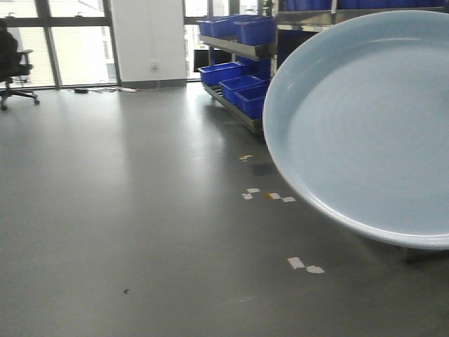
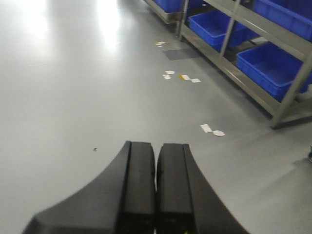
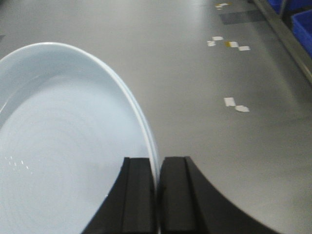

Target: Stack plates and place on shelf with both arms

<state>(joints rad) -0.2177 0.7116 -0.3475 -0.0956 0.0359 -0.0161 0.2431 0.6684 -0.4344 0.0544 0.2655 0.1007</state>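
Nearest to us, the left gripper (image 2: 156, 190) had its two black fingers pressed together with nothing between them, hanging over the bare grey floor (image 2: 73, 97) out in front of the shelf rack (image 2: 228, 34). The right gripper (image 3: 157, 195) was pinching the rim of a pale blue plate (image 3: 58, 146), the thin edge running down between its fingers. We saw that plate held up off the floor and tilted, its hollow face turned toward the front camera, covering the near end of the rack. We saw no second plate beneath it. On the floor along the foot of the rack lay small scraps of white tape (image 2: 212, 129). The rack's low shelves carried blue bins (image 2: 270, 73). Well away from the rack, by the far windows (image 1: 77, 42), stood a black office chair (image 1: 14, 67).
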